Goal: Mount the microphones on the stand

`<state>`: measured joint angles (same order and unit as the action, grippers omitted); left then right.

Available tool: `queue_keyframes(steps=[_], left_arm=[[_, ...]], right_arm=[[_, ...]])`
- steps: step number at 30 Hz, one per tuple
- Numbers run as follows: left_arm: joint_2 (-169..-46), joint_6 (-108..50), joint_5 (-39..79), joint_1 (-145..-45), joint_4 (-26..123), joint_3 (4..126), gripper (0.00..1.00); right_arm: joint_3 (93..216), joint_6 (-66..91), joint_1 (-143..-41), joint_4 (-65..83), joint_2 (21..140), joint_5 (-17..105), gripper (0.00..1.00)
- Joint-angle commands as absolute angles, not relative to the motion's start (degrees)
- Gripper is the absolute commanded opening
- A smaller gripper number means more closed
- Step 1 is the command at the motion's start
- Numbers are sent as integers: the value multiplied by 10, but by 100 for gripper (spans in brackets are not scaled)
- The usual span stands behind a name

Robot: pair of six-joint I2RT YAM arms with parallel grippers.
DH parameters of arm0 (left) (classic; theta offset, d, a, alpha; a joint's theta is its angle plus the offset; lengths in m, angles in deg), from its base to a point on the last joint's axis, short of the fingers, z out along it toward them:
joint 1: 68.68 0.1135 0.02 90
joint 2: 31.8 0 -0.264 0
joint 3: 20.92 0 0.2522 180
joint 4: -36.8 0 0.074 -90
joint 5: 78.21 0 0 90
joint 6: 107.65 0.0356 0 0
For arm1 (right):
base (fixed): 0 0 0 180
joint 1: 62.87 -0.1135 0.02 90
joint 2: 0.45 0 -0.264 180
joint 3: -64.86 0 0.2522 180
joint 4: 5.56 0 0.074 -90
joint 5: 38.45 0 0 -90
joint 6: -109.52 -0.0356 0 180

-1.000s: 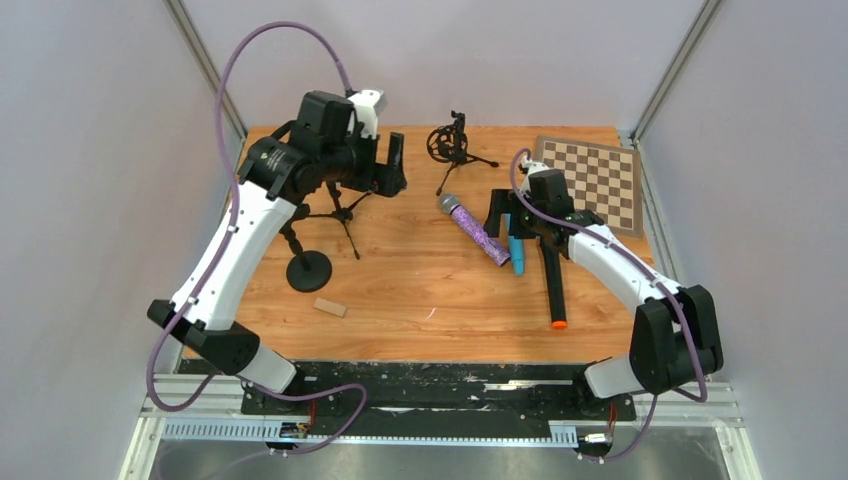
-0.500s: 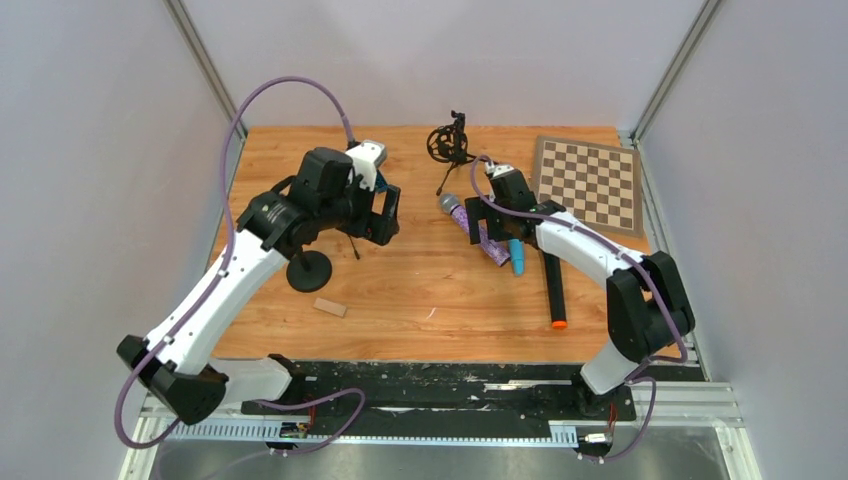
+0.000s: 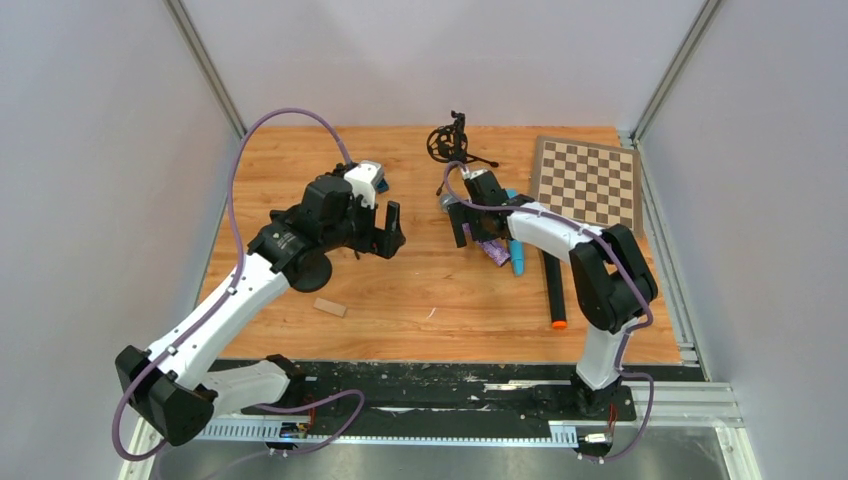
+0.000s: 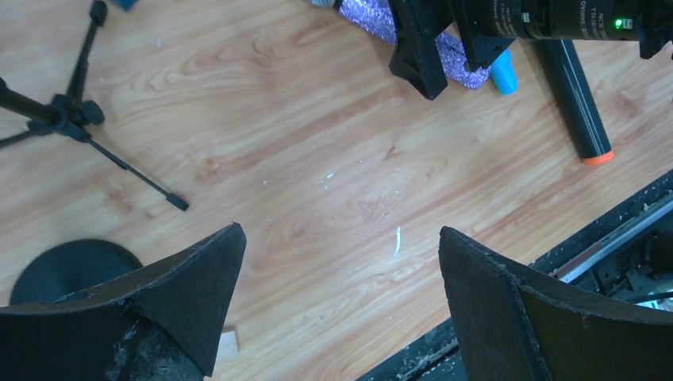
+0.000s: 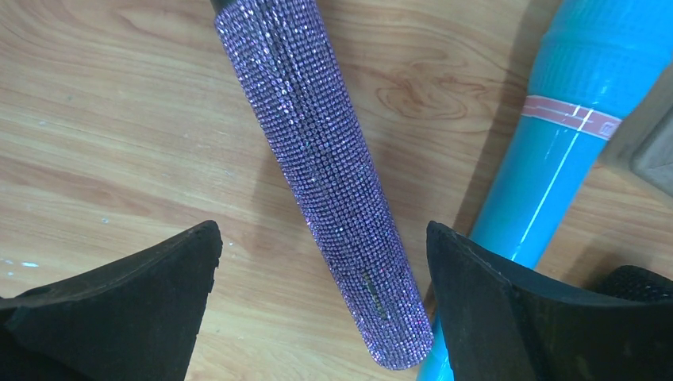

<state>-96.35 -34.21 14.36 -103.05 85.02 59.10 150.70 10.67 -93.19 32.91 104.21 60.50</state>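
The purple glitter microphone (image 5: 333,175) lies on the table, its handle between the fingers of my open right gripper (image 5: 323,230), which hangs just above it without touching. In the top view that gripper (image 3: 468,226) hides most of the purple microphone (image 3: 492,250). The light blue microphone (image 3: 516,258) lies right beside it, and the black microphone (image 3: 553,285) with the orange end lies further right. A small tripod stand (image 3: 450,145) with a ring mount stands at the back. My left gripper (image 3: 387,230) is open and empty above bare wood (image 4: 341,262).
A round-base stand (image 3: 322,272) sits partly under my left arm, with a thin tripod (image 4: 71,119) close by. A chessboard (image 3: 590,180) lies at the back right. A small wooden block (image 3: 330,307) rests near the front left.
My right gripper has moved down and turned a little, closer to the purple microphone. My left arm has swung nearer and lower, away from the back-left corner.
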Motion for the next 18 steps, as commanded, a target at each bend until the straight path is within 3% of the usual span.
queue_keyframes(steps=[1, 14, 18], left_arm=[[-968, -364, 160, -1030, 810, 599, 100], [-1108, -291, 153, -1029, 894, 806, 100], [-1109, -292, 127, -1029, 866, 774, 100]], right_arm=[[1530, 111, -934, 333, 1061, 608, 100], [1495, 80, -935, 330, 1069, 525, 100], [1479, 72, -934, 318, 1053, 531, 100]])
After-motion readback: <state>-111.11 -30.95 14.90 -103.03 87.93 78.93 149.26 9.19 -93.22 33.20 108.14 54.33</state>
